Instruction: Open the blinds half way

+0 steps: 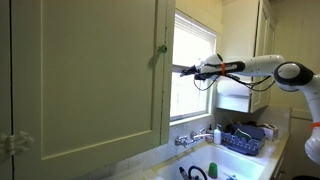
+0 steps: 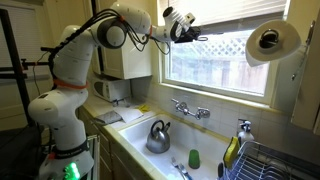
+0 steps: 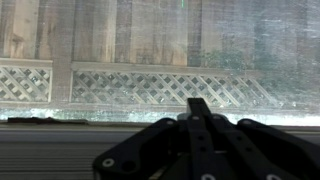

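The white slatted blinds (image 1: 195, 45) cover the upper part of the window in an exterior view, with the bottom rail about halfway down the pane. My gripper (image 1: 183, 70) reaches in at the level of that bottom rail, at its end nearest the cabinet. In the other exterior view the gripper (image 2: 203, 36) is high against the window glass. In the wrist view the dark fingers (image 3: 200, 108) are pressed together and point at the glass, with a fence and lattice outside. I cannot tell whether anything is held between them.
A large pale-green cabinet door (image 1: 90, 80) stands shut right beside the window. Below the window are a faucet (image 2: 190, 108) and a sink (image 2: 205, 140) with a kettle (image 2: 157, 137) in it, and a dish rack (image 2: 285, 162). A paper towel roll (image 2: 270, 42) hangs near the window's upper corner.
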